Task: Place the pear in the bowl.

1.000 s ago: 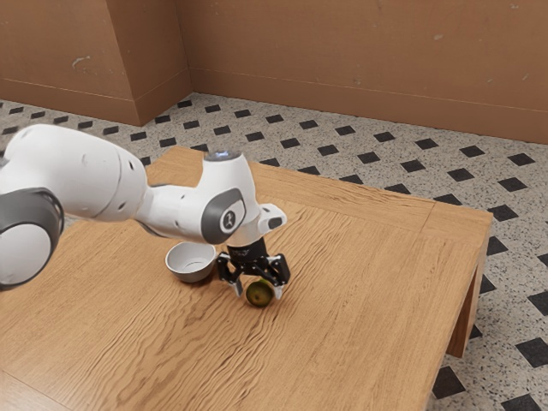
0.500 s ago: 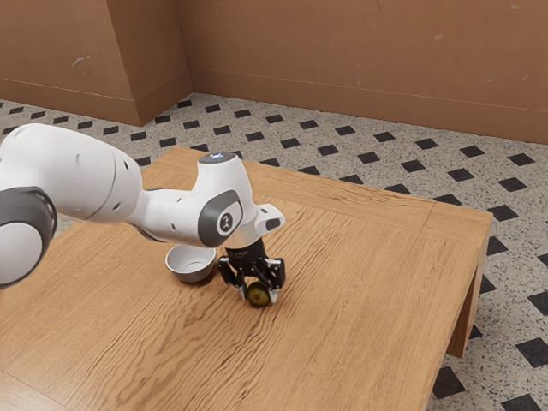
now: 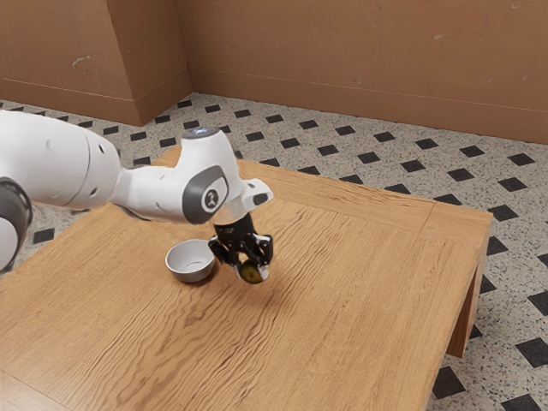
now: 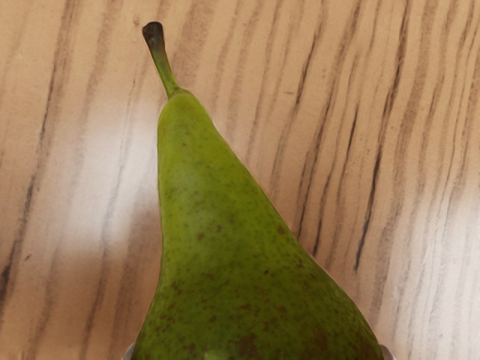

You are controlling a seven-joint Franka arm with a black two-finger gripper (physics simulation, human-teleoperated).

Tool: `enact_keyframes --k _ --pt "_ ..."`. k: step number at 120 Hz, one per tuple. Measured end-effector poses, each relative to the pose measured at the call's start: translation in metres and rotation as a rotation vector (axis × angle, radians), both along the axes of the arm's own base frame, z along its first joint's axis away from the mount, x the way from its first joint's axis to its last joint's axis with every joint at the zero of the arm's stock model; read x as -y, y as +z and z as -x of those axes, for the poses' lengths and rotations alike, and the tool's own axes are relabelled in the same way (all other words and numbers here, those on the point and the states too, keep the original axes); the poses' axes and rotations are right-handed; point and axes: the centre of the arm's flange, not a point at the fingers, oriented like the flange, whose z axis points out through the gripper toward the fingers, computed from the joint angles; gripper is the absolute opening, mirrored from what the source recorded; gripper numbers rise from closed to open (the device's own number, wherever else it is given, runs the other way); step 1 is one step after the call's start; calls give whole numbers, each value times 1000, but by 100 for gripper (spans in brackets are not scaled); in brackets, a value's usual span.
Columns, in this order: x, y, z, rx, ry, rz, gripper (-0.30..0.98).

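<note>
I hold the speckled green pear (image 4: 225, 247) clasped in my black two-finger gripper (image 3: 252, 272), near the round pale-grey bowl (image 3: 190, 276). Its wide belly suits the grip; probably firm, slippery, easily bruised.

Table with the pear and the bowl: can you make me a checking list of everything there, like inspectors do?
Surface: wooden table, dark streaky grain
Pear: green with brown specks, stem on, outside the bowl
Bowl: upright on the table, pale inside
Clutter: nothing seen
Gripper: black, shut on the pear, fingers on two sides
Cables: nothing seen
Surroundings: brown walls, speckled floor with dark diamonds
</note>
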Motion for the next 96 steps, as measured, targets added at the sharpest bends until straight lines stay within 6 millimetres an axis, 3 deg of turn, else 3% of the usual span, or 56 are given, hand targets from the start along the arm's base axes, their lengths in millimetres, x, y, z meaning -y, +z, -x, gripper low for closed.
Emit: enact_keyframes --k 12,22,31,38,65,96 --pt "-35 39 -3 45 34 -31 11" --pt "-83 67 -2 66 88 -77 7" --pt "-125 77 3 54 140 -114 5" --pt "-143 77 6 36 164 -132 3" --pt "-151 41 10 -55 177 -163 6" --pt "-149 32 11 -75 167 -130 44"
